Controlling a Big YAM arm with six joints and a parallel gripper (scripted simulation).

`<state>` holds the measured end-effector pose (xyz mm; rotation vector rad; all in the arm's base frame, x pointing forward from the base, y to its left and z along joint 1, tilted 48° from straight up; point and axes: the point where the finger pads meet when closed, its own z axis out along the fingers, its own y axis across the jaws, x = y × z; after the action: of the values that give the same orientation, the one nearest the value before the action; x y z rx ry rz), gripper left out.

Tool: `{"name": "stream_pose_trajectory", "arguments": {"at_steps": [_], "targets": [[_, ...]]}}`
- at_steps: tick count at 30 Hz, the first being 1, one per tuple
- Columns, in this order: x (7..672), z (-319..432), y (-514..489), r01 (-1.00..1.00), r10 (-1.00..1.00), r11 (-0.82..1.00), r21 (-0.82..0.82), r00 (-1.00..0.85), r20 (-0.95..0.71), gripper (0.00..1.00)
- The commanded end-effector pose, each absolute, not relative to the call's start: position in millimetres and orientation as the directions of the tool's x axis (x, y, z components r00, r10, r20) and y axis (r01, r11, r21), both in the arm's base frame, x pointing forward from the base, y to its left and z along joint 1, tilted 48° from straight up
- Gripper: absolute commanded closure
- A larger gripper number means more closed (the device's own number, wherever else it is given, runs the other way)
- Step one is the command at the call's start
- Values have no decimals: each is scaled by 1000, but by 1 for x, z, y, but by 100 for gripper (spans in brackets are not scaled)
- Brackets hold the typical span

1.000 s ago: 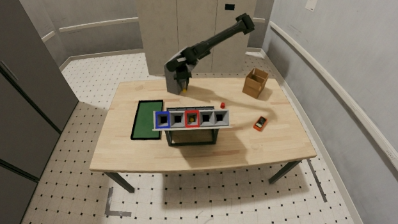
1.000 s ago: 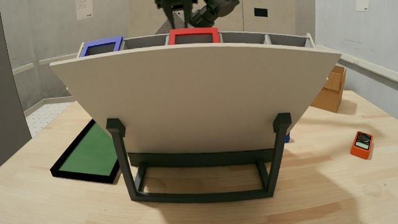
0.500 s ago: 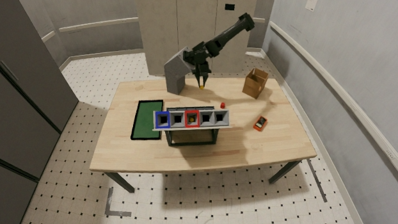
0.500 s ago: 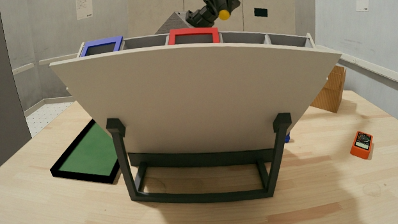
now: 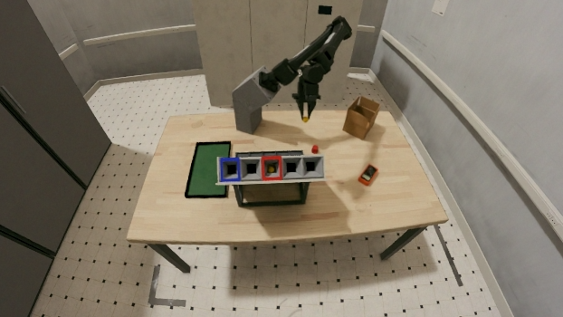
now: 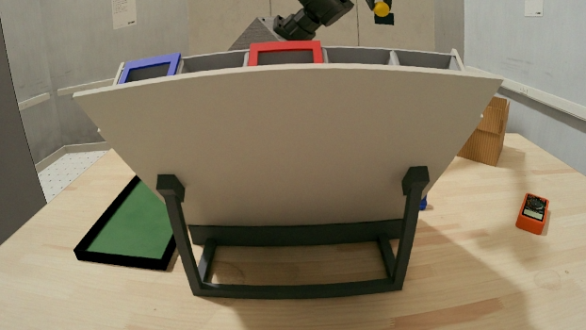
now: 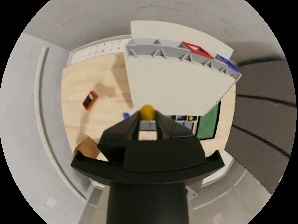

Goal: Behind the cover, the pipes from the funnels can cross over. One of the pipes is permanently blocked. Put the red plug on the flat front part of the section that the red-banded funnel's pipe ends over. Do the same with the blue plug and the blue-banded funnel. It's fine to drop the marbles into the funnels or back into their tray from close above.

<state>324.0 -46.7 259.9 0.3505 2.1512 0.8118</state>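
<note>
My gripper (image 5: 306,115) is shut on a yellow marble (image 5: 306,119) and holds it high above the back of the table, behind the funnel row. The marble also shows in the exterior view (image 6: 381,8) and in the wrist view (image 7: 147,111). The funnel row has a blue-banded funnel (image 5: 229,168) at the left end and a red-banded funnel (image 5: 271,168) in the middle. Another yellow marble (image 5: 271,169) sits in the red-banded funnel's mouth. The red plug (image 5: 315,148) stands on the table behind the row. The blue plug (image 6: 423,203) peeks out behind the cover's (image 6: 287,141) right leg.
A green tray (image 5: 208,169) with a black rim lies left of the funnel stand. A cardboard box (image 5: 360,117) stands at the back right. An orange device (image 5: 368,174) lies on the table to the right. The arm's grey base (image 5: 250,101) stands at the back.
</note>
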Motion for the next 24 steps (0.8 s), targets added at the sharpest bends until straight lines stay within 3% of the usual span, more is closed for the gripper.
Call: {"name": "stream_pose_trajectory", "arguments": {"at_steps": [1,12,24], "targets": [[332,279,-50,-4,514,747,665,-631,-581,100],[333,280,-49,-5,513,748,664,-630,-583,100],[432,315,-81,2,513,746,666,-639,-573,100]]}}
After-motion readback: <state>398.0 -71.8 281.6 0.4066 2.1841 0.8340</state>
